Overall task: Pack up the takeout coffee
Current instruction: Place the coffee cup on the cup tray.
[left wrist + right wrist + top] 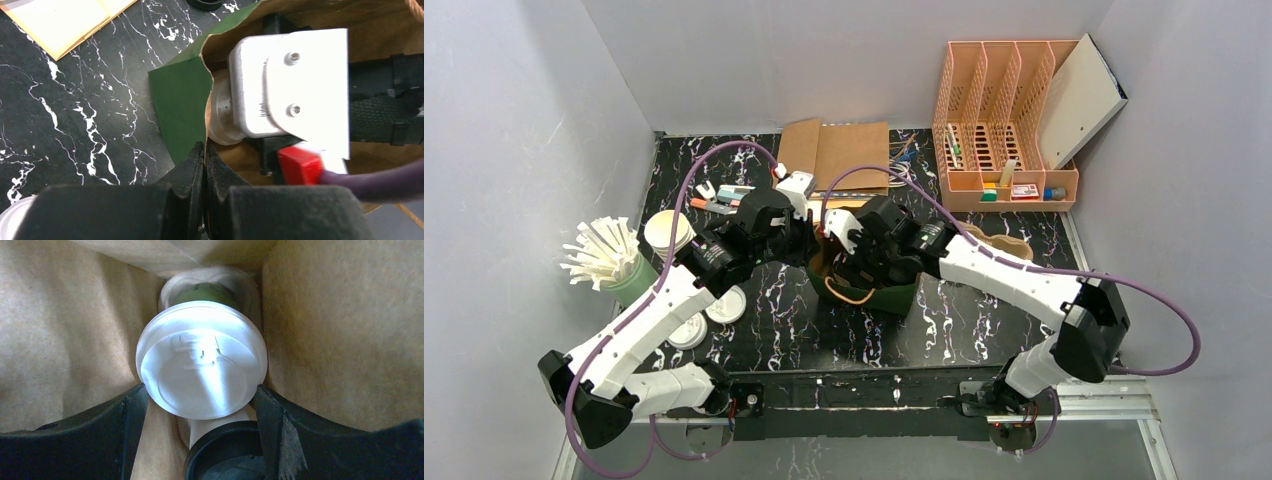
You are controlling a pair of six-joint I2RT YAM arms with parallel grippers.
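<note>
The cup (202,294) sat in the brown paper bag (65,330). Its white lid (200,365) faced the camera at centre frame, with a green band showing above it. The right tool (200,397) held it, black fingers (122,422) against the lid's lower left and lower right edges. A black ring (225,455) showed at bottom centre.

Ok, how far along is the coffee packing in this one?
Done: the cup has its lid on and is already inside the bag. In hand: the left hand pinches the bag's rim to hold it open, while the right hand, reaching inside, grips the cup at the lid. Left: let go of the cup, pull the right hand out and release the bag.
</note>
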